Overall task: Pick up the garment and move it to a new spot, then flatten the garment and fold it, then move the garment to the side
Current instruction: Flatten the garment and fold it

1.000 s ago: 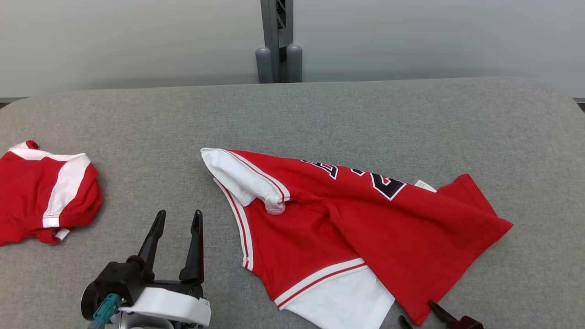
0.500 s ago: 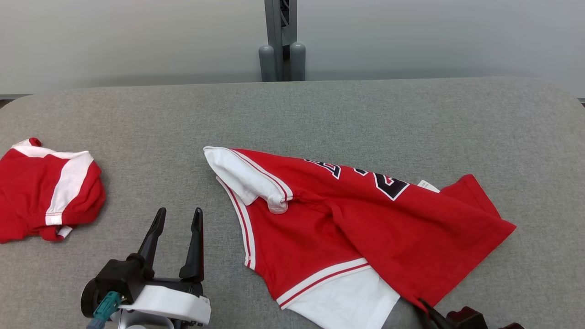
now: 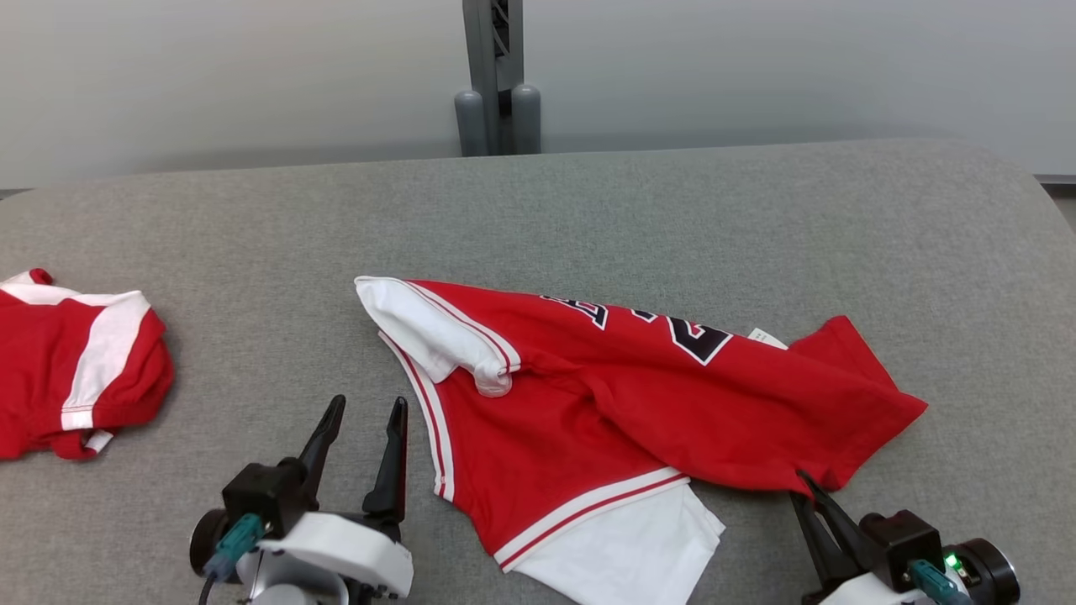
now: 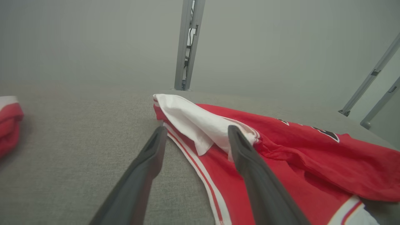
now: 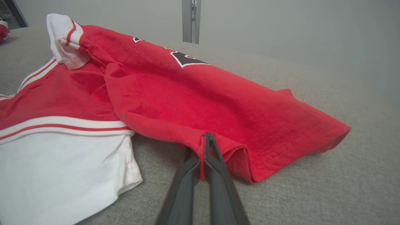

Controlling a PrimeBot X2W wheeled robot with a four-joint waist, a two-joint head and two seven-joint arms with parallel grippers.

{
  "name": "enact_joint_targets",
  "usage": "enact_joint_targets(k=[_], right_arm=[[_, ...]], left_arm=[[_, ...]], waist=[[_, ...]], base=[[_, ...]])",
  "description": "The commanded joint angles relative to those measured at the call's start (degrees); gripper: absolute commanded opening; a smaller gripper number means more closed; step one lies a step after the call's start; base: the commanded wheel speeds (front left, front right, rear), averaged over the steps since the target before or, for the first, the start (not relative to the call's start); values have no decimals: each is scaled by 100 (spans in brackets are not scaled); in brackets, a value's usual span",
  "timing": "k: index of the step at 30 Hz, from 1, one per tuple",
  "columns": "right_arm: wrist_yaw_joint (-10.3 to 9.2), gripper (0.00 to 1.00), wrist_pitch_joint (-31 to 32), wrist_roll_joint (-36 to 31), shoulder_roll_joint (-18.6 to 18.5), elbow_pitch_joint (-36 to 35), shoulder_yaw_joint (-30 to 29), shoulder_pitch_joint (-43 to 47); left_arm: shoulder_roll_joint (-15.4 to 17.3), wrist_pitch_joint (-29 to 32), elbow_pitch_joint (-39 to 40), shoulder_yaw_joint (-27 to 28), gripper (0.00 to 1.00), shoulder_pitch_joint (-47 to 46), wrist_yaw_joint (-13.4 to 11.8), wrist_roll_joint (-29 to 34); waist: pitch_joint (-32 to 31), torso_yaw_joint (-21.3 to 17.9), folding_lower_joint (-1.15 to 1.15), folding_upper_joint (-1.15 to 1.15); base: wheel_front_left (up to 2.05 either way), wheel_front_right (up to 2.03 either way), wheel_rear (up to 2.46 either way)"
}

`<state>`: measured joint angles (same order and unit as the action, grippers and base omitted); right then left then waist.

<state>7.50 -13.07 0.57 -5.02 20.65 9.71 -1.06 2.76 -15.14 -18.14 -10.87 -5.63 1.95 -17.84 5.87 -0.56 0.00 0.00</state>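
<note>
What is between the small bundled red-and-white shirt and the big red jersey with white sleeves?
Bare grey fabric tabletop, as the head view shows, with the open left gripper reaching over its near part.

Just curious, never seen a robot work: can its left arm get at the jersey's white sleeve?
Probably yes: the left gripper is open, the sleeve lies just ahead of its fingertips, with only bare table between.
</note>
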Motion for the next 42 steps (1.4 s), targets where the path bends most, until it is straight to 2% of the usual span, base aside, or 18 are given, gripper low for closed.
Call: enact_joint_targets(k=[1,4,5,11,17,23,28,29,30,31,42], right_arm=[[-1,0,30,18,3,-66,4,-79],[-1,0,65,30,28,-166,50,-144],[-1,0,80,51,45,-218,62,-180],[-1,0,82,51,84,-259,104,-258],[-1,0,42,39,105,-242,79,-333],[-1,0,13,5,107,-195,59,-364],[-1,0,-7,-4,107,-167,27,-389],[-1,0,-8,-8,108,-159,25,-393],[-1,0,-10,-6,109,-154,21,-397],[-1,0,-11,-10,111,-150,17,-396],[-1,0,-8,4,91,-119,-38,-390]], left_arm=[[26,-6,-160,-31,100,-216,16,-63],[25,124,-658,-134,100,-626,14,-64],[25,342,-970,-186,100,-889,41,-116],[39,749,-1569,-251,100,-1524,87,-134],[49,1153,-2077,-382,100,-1981,0,-81],[40,1172,-2355,-449,100,-2193,-47,-154],[37,1169,-2530,-504,100,-2316,23,-234],[36,1170,-2556,-517,74,-2336,56,-260],[34,1192,-2584,-533,29,-2346,98,-300],[32,1208,-2609,-557,0,-2348,134,-329],[30,904,-2611,-643,0,-2263,247,-595]], waist=[[55,-44,0,0],[177,-121,0,0],[269,-168,0,0],[498,-294,0,0],[689,-386,0,0],[767,-408,0,0],[788,-387,0,0],[791,-379,0,0],[794,-371,0,0],[795,-361,0,0],[646,-193,0,0]], base=[[0,0,0],[0,0,0],[0,0,0],[0,0,0],[0,0,0],[0,0,0],[0,0,0],[0,0,0],[0,0,0],[0,0,0],[0,0,0]])
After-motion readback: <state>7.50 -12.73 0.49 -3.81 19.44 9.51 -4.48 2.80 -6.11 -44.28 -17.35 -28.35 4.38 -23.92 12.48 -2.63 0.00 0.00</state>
